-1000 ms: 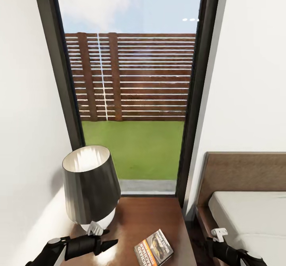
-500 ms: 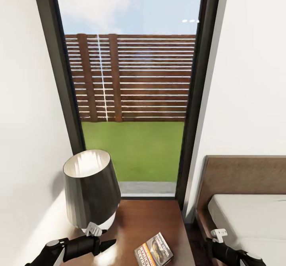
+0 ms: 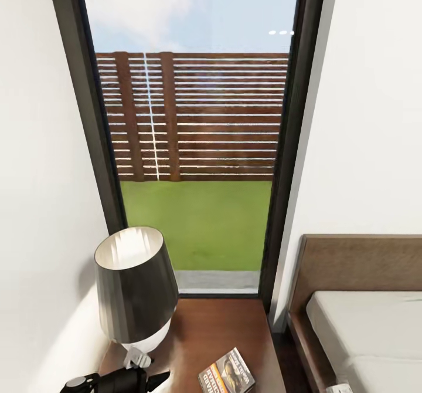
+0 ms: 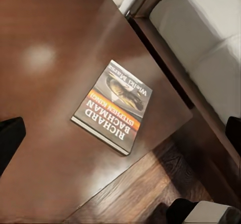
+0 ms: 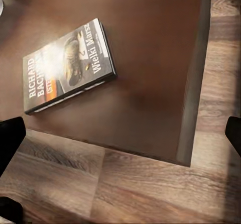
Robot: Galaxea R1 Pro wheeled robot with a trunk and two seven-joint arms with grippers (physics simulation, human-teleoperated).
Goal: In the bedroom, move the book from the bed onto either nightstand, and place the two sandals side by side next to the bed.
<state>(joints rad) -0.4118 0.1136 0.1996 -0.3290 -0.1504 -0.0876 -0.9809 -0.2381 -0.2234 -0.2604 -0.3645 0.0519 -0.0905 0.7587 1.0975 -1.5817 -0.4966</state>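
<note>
On the glossy dark-wood nightstand (image 3: 223,328) lies the thin rectangular book (image 3: 227,372), both grippers' jaws spread, empty.

Book (image 3: 227,372): thin paperback, dark cover, orange band, white lettering; lies flat, cover up, closed, skewed to the edges, near the front corner of the nightstand on its bed side.

Nightstand (image 3: 223,328): glossy reddish-brown top, just beside the bed.

Bed (image 3: 369,328): pale grey mattress, dark wooden frame, flat brown headboard against the white wall.
</note>
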